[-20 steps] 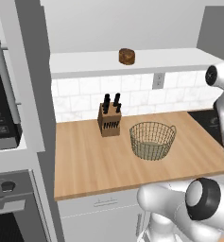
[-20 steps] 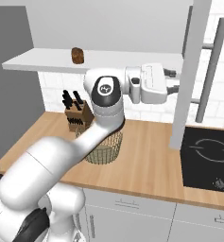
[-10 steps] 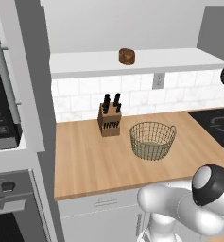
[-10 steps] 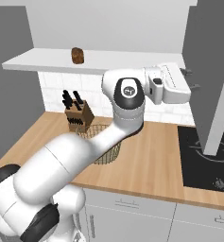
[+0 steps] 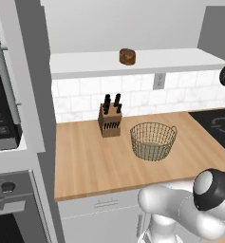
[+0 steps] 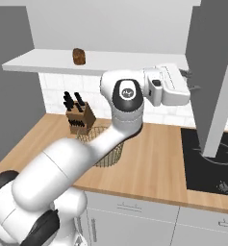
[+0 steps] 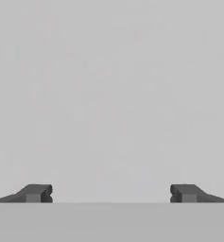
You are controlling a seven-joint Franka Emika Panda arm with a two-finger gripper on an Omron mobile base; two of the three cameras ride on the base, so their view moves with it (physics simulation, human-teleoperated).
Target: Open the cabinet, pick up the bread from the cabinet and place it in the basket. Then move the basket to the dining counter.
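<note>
Your arm has swung right over the last second, carrying the cabinet door further open, hand against its inner face. Clear the door fully before reaching for the bread on the white shelf, above the basket on the worktop. The jaws stand wide, holding nothing.

base views share basket, hand view perhaps near door
</note>
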